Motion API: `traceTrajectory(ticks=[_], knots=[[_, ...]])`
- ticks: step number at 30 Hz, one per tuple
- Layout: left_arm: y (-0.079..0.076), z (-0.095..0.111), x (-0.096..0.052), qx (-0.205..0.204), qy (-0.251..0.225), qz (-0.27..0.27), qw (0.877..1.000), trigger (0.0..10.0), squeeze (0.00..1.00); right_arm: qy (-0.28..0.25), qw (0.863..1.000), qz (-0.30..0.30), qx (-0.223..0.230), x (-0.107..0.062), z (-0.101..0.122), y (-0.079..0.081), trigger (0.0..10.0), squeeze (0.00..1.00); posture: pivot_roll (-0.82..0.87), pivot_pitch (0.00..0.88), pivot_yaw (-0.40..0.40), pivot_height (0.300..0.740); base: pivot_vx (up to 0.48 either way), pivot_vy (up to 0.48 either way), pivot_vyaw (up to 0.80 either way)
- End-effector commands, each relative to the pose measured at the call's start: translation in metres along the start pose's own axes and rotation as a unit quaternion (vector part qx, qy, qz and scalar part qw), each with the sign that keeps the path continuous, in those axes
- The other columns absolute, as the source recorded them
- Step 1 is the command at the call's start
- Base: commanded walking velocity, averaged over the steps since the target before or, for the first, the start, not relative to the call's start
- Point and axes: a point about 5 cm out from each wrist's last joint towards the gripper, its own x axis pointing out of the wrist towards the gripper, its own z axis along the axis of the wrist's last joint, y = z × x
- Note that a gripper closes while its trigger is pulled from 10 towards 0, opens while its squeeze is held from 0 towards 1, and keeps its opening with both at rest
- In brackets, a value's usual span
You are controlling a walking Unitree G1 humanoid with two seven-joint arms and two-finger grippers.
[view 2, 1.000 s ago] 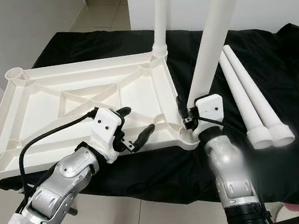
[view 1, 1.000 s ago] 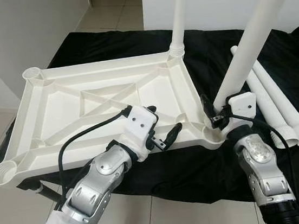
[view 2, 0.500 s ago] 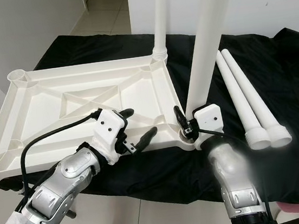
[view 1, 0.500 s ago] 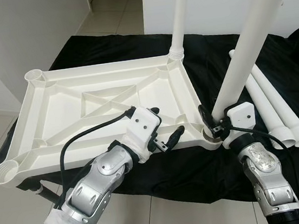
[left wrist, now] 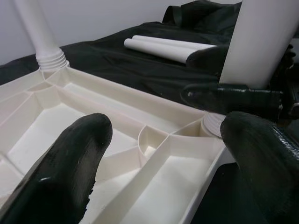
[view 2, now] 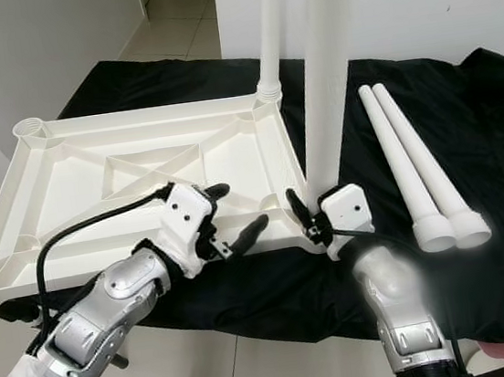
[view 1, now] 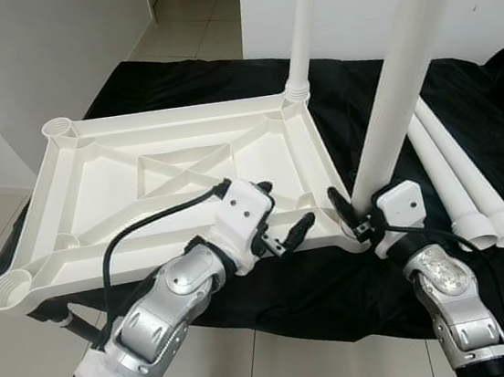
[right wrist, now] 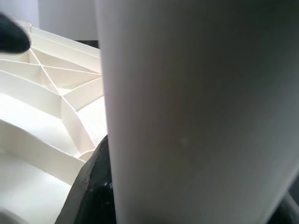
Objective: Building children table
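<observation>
Lying upside down across the middle of the left eye view, the white tabletop (view 1: 154, 177) rests on a worktop covered by a black cloth (view 1: 500, 112). A far leg (view 1: 302, 26) stands upright in its corner socket at upper centre. The near leg (view 1: 399, 78) rises steeply from the tabletop's lower-right corner, and the right hand (view 1: 355, 214) pinches its base just above the socket. The left hand (view 1: 285, 217), at centre, has its fingers spread on either side of the tabletop's near rim. Two spare legs (view 1: 457, 172) lie side by side on the cloth at the right.

From the left wrist view, two black fingers (left wrist: 70, 163) stand wide apart in the lower corners, with the ribbed underside of the tabletop between them; the near leg stands at upper right and the spare legs lie at top centre.

Seen by the right wrist view, the near leg looms close and blurred, a black finger (right wrist: 93, 186) pressed against it at the bottom.
</observation>
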Motion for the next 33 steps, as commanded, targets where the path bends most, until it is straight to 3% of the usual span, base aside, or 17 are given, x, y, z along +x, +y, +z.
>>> traceTrajectory(ticks=[1,9,20,33], knots=[[-0.014,0.002,-0.002,0.005,-0.004,-0.129,0.992,10.0,0.0,0.024,0.999,0.026,0.006,-0.002,-0.01,0.008,10.0,0.0,0.0,0.091,-0.027,0.74,0.0,0.0,0.0],[-0.014,0.003,-0.002,0.006,-0.005,-0.129,0.992,10.0,0.0,0.026,0.998,0.046,0.024,0.001,-0.015,0.013,10.0,0.0,0.0,0.096,-0.027,0.74,0.0,0.0,0.0],[-0.014,0.005,-0.002,0.01,-0.004,-0.128,0.992,10.0,0.0,0.044,0.99,0.003,0.132,0.007,-0.024,0.013,10.0,0.0,0.01,0.099,-0.028,0.74,0.0,0.0,0.0],[-0.014,0.005,-0.002,0.011,-0.005,-0.129,0.992,10.0,0.0,0.072,0.982,-0.027,0.172,0.01,-0.03,0.006,10.0,0.0,0.01,0.102,-0.03,0.74,0.0,0.0,0.0]])
